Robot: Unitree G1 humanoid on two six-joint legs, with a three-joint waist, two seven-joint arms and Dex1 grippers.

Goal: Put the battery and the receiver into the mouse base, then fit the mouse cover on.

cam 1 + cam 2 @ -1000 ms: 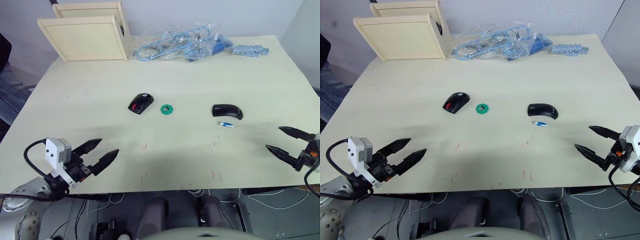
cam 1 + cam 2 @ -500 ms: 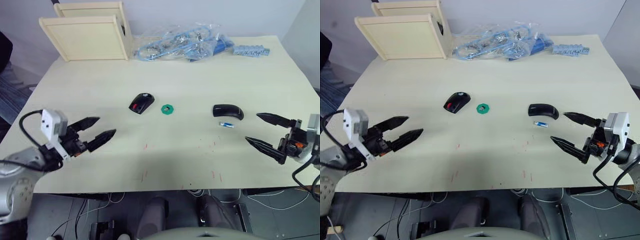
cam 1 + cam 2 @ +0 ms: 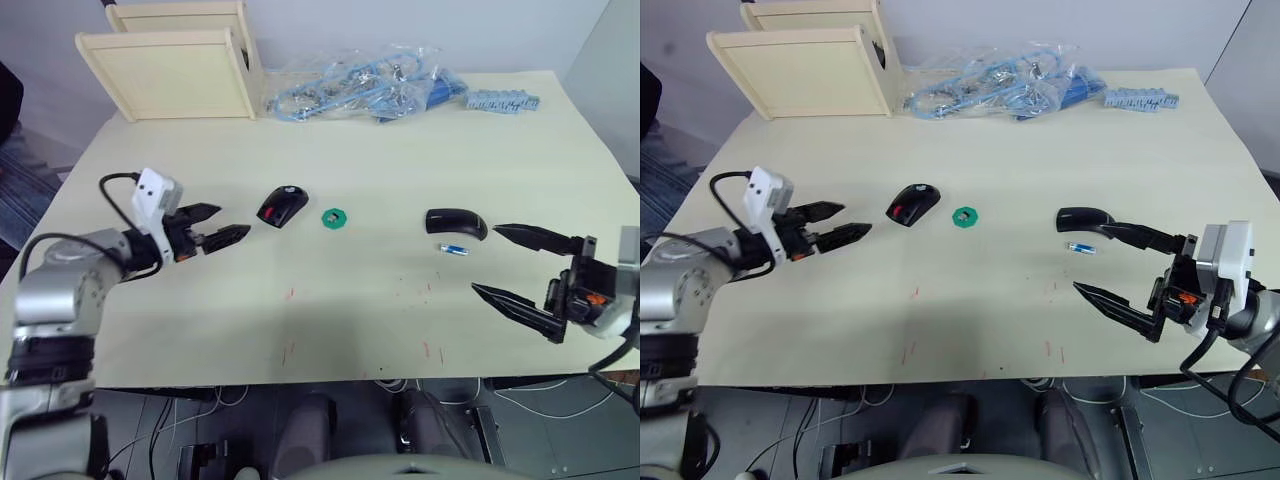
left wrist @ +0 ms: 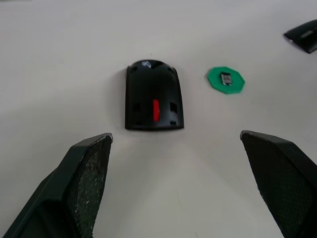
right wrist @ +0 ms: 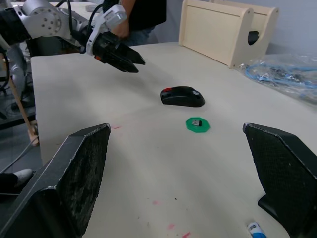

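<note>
- On the pale table (image 3: 360, 330), seen from the head camera, the mouse base (image 3: 282, 206) lay left of centre with its red part showing, and a green disc (image 3: 334, 218) sat just beside it.
- Further to the right lay the mouse cover (image 3: 455, 222), with the battery (image 3: 453, 249) just in front of it, apart from it.
- At the table's left, the left gripper (image 3: 226, 224) pointed at the mouse base from near by, its jaws parted and empty; at the right, the right gripper (image 3: 520, 266) stood wide open, empty, near the battery and cover.
- Through the left wrist camera, the mouse base (image 4: 153, 94) lay squarely ahead between the spread fingers (image 4: 83, 168), untouched, and the green disc (image 4: 226, 80) carried a small dark piece, possibly the receiver.
- Through the right wrist camera, the battery's end (image 5: 256, 230) showed close in, with the mouse base (image 5: 183, 95) and disc (image 5: 197, 124) well beyond.
- Judging by this, nothing was yet loaded: battery, receiver and cover all remained to be fitted.
</note>
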